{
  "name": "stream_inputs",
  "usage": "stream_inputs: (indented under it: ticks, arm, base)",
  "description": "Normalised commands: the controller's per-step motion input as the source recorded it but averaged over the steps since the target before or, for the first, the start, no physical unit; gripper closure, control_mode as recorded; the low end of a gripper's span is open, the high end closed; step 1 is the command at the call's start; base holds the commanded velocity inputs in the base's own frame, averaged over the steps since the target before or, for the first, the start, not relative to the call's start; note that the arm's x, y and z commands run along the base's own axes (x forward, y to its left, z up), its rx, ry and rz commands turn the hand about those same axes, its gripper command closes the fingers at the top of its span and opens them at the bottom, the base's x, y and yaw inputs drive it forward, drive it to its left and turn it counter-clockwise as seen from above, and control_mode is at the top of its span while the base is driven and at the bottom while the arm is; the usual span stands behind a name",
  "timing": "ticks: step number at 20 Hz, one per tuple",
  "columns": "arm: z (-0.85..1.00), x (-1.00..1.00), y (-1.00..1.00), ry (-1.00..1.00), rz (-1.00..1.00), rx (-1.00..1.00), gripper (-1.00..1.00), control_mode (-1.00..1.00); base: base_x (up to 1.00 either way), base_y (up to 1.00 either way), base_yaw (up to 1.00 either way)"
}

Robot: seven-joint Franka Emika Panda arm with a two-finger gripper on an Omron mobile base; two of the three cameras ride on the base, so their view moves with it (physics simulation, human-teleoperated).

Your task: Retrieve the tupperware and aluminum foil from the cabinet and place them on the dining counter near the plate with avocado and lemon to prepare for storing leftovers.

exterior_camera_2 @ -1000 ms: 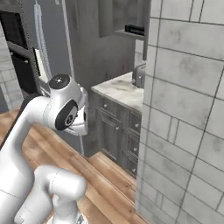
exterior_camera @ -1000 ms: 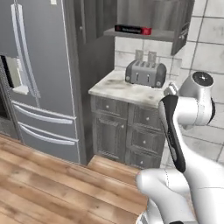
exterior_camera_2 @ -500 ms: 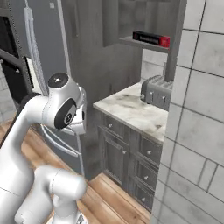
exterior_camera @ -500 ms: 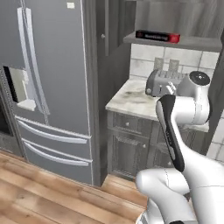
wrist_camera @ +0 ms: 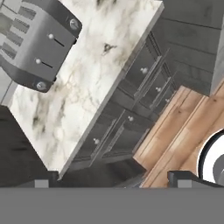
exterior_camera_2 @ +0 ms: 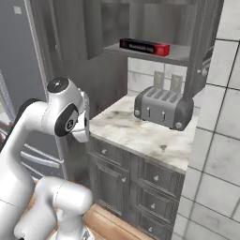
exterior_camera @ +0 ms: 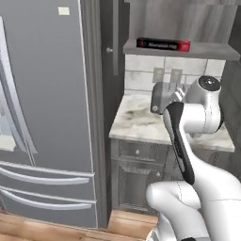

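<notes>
As the base has driven closer, the cabinet (exterior_camera_2: pixel 140 28) with the foil (exterior_camera_2: pixel 144 46) is probably in reach; the gripper (wrist_camera: pixel 113 178) hangs open, empty.

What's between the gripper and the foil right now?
No visible obstacle. The foil lies on the open cabinet shelf, its front exposed, with the toaster on the counter below it. In the hand view the open gripper points down at the counter, well below the shelf.

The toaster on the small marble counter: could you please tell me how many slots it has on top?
4, side by side across the top of the toaster, running from its left end to its right end.
</notes>
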Motion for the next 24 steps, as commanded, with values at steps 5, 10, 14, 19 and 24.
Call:
stream_inputs:
  ticks: [5,10,14,19,24]
  arm:
    - [0.0,0.0,0.0,0.0,0.0,0.0,-1.0,1.0]
    - [0.0,0.0,0.0,0.0,0.0,0.0,-1.0,1.0]
    - [0.0,0.0,0.0,0.0,0.0,0.0,-1.0,1.0]
    - [0.0,0.0,0.0,0.0,0.0,0.0,-1.0,1.0]
    - [0.15,0.0,0.0,-0.1,-0.01,0.0,-1.0,-1.0]
  base:
    - [0.59,0.0,-0.44]
    - [0.61,0.0,-0.37]
    - [0.72,0.22,-0.25]
    - [0.65,0.23,-0.21]
    - [0.11,0.09,-0.06]
